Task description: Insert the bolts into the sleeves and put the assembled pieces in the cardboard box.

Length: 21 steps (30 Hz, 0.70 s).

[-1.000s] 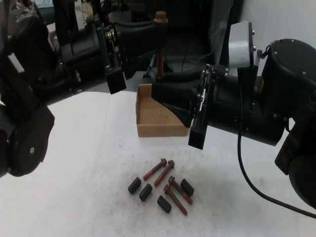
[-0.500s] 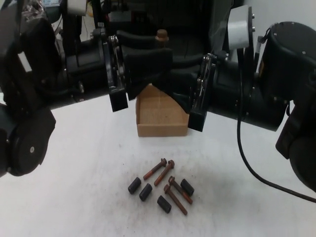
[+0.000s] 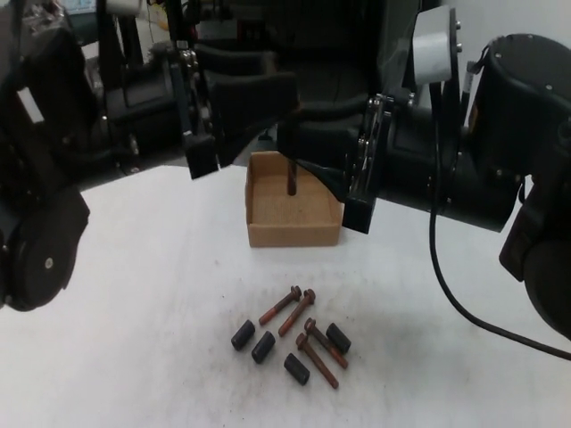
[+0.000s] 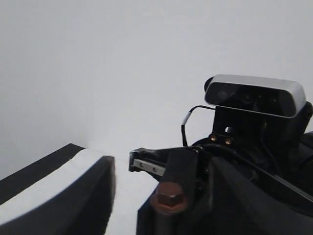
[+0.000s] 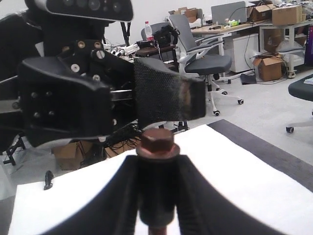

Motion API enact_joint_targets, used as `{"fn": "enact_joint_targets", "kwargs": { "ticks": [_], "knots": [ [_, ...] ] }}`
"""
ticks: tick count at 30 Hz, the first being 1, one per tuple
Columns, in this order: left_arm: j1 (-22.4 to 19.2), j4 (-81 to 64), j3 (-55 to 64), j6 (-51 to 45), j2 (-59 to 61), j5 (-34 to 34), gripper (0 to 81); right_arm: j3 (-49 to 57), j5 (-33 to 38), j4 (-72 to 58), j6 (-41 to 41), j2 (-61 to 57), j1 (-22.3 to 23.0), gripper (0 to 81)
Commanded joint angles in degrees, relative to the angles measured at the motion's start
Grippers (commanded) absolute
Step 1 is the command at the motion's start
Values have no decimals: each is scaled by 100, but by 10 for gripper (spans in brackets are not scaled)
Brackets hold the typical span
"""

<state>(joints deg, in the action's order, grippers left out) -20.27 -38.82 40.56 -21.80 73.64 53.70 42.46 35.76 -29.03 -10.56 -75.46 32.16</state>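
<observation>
White table point(image 3: 134, 267) carries the cardboard box point(image 3: 294, 234) toward its far edge. Above it the right claw point(image 5: 156, 166) is clamped on an upright assembled piece point(image 5: 156, 142); the left claw point(image 5: 171, 98) sits just beside, grip impossible to tell. Released off-centre, the piece may strike the box wall, or the bolt slip out. Loose bolts point(image 3: 303, 325) and sleeves point(image 3: 262, 346) lie near the front edge.

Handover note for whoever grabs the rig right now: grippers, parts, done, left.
Right gripper: shut on a bolt, held upright above the cardboard box; a dark sleeve seems to sit on its shank.
Left gripper: close beside that bolt, over the box; open or shut unclear.
Bench: four loose bolts and four loose sleeves clustered in front of the box.
Done: one piece at the box, not yet released.
Left: drop it in, then assemble and box the four pairs.
</observation>
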Motion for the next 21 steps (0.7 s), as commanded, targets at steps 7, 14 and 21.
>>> {"fn": "enact_joint_targets", "kwargs": {
  "ticks": [7, 14, 21],
  "knots": [
    [90, -239, 10, -59, 46, -425, 531, 81, -267, 13, 26, 48, -31, 8],
    [348, -145, 10, 145, -135, -1463, 116, 1005, -1329, 2770, 83, -309, -306, 8],
    [594, 1664, 10, 261, -440, -1893, 3, 2980, -1707, 4053, 289, -1979, -711, 8]
  ]
}}
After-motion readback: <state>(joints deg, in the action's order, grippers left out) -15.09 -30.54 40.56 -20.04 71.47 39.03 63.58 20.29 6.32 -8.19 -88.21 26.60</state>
